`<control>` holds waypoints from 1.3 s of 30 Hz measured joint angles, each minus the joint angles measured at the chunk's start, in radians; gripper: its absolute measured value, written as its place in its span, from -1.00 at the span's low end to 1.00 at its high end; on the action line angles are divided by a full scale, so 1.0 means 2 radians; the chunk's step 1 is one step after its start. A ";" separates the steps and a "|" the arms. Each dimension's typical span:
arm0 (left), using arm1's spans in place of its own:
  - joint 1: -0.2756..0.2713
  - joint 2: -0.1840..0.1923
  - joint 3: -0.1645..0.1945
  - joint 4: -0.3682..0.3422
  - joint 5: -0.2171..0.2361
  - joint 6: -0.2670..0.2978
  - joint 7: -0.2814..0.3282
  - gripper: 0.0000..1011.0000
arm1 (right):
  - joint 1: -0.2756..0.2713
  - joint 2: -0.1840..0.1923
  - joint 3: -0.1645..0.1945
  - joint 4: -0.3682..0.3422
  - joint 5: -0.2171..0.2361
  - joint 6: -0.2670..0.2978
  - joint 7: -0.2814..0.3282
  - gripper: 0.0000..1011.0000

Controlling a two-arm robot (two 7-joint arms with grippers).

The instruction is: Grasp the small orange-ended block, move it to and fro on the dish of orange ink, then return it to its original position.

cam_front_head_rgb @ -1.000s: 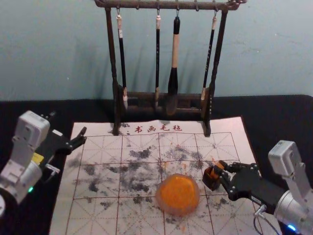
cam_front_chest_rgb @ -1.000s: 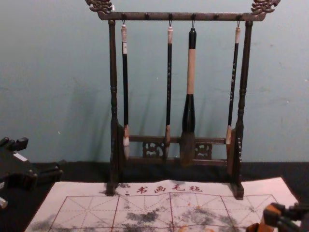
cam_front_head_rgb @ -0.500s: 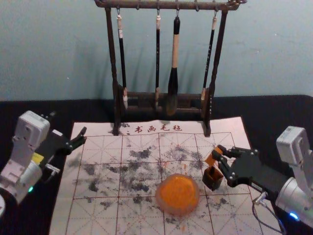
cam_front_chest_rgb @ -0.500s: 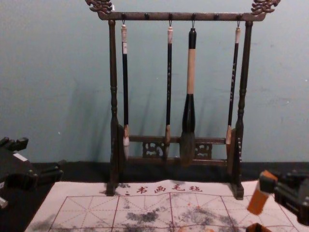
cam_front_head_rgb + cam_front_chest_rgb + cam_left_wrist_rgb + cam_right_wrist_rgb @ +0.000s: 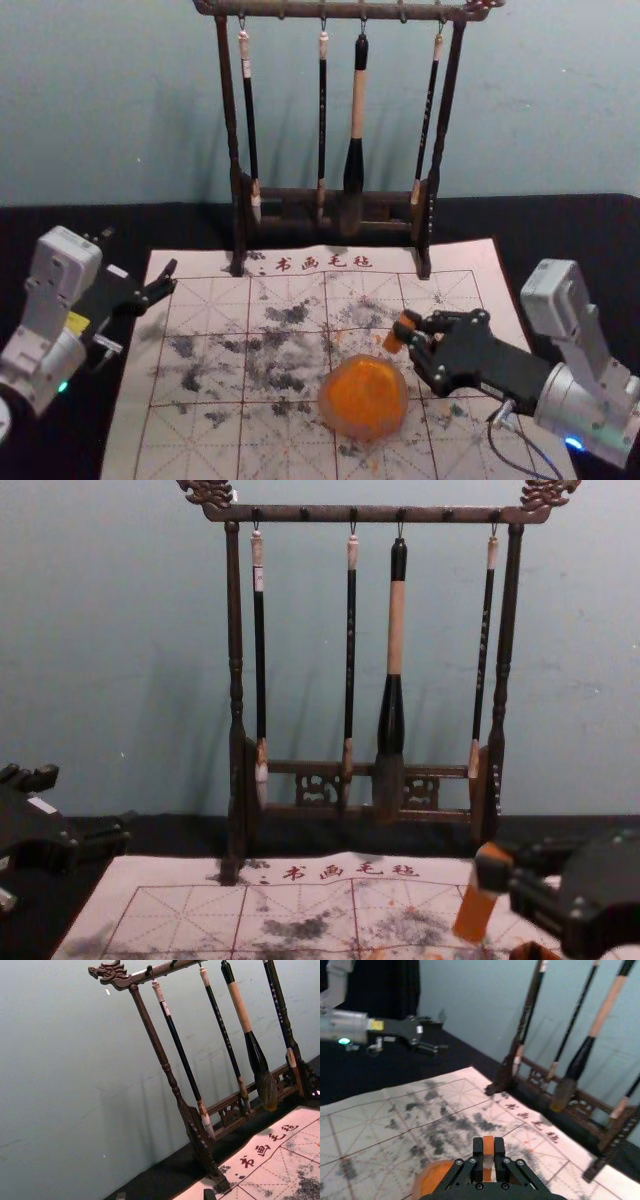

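My right gripper point(image 5: 405, 328) is left of its earlier place, near the far right edge of the orange ink dish point(image 5: 363, 397). In the right wrist view, the gripper point(image 5: 488, 1154) is shut on the orange-ended block point(image 5: 488, 1145), which has a pale band. The block point(image 5: 475, 910) hangs slightly tilted above the mat in the chest view. Below it to the right, the small dark box point(image 5: 534, 951) shows its orange-stained opening; the right gripper largely covers it in the head view. Parked at the left edge, my left gripper point(image 5: 140, 254) stands open; its fingertips border the left wrist view.
A dark wooden rack point(image 5: 433, 200) with several hanging brushes stands at the mat's far edge. The gridded white mat point(image 5: 210, 440) has grey ink smudges. Black cloth point(image 5: 560, 225) surrounds it, and a pale wall rises behind.
The right gripper first lifted the block out of the dark box, then moved it left toward the dish's far right edge. The left arm has stayed still.
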 joint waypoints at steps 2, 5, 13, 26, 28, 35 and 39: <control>0.000 0.000 0.000 0.000 0.000 0.000 0.000 0.98 | 0.002 0.003 -0.007 0.000 -0.003 0.002 0.004 -0.83; 0.000 0.000 0.000 0.000 0.000 0.000 0.000 0.98 | 0.004 0.006 -0.016 0.001 -0.007 0.004 0.009 -0.83; 0.000 0.000 0.000 0.000 0.000 0.000 0.000 0.98 | 0.011 0.016 -0.038 0.001 -0.015 0.007 0.024 -0.83; 0.000 0.000 0.000 0.000 0.000 0.000 0.000 0.98 | 0.027 0.017 -0.070 0.010 -0.031 0.015 0.034 -0.83; 0.000 0.000 0.000 0.000 0.000 0.000 0.000 0.98 | 0.031 0.015 -0.072 0.014 -0.033 0.016 0.033 -0.83; 0.000 0.000 0.000 0.000 0.000 0.000 0.000 0.98 | 0.042 0.007 -0.076 0.030 -0.037 0.023 0.027 -0.83; 0.000 0.000 0.000 0.000 0.000 0.000 0.000 0.98 | 0.046 0.003 -0.076 0.037 -0.037 0.025 0.024 -0.83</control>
